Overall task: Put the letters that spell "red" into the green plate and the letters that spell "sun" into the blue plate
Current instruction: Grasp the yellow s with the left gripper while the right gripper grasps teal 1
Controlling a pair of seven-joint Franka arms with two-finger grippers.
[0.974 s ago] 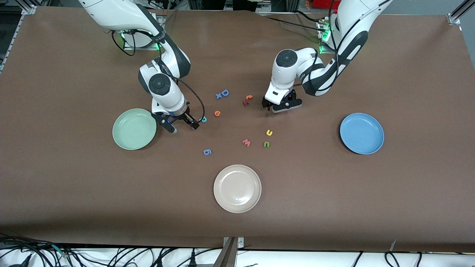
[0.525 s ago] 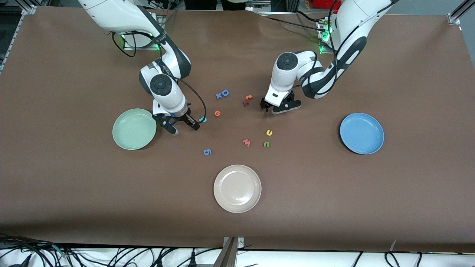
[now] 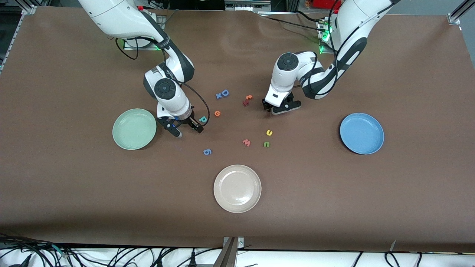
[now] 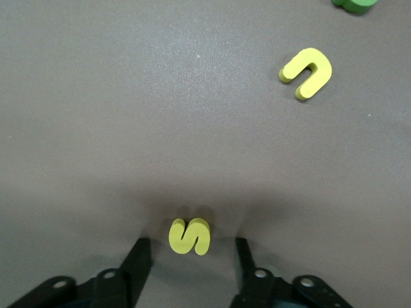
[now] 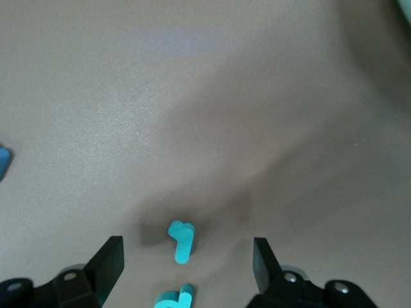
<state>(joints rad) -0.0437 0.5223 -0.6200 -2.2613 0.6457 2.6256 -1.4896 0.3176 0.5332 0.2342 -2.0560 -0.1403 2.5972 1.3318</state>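
Note:
My left gripper (image 4: pixel 191 244) is down at the table with the yellow s (image 4: pixel 189 236) between its fingers, a small gap on each side; it is open. In the front view that gripper (image 3: pixel 274 107) hides the s. The yellow u (image 3: pixel 269 132) and green n (image 3: pixel 266 144) lie nearer the front camera. My right gripper (image 5: pixel 187 244) is open and straddles the teal r (image 5: pixel 182 242). The teal d (image 3: pixel 203 119) lies beside this gripper (image 3: pixel 187 130). The orange e (image 3: pixel 217 113) is close by. The green plate (image 3: pixel 134 128) and blue plate (image 3: pixel 362 133) hold nothing.
A beige plate (image 3: pixel 237 188) sits near the front edge. A pink w (image 3: pixel 246 142), a blue g (image 3: pixel 207 151), a blue D (image 3: pixel 225 92) with a small blue x (image 3: pixel 219 96), and red letters (image 3: pixel 248 99) lie scattered mid-table.
The left gripper's fingers have come closer together around the yellow s. The right gripper has shifted a little toward the front camera, uncovering the teal d beside it.

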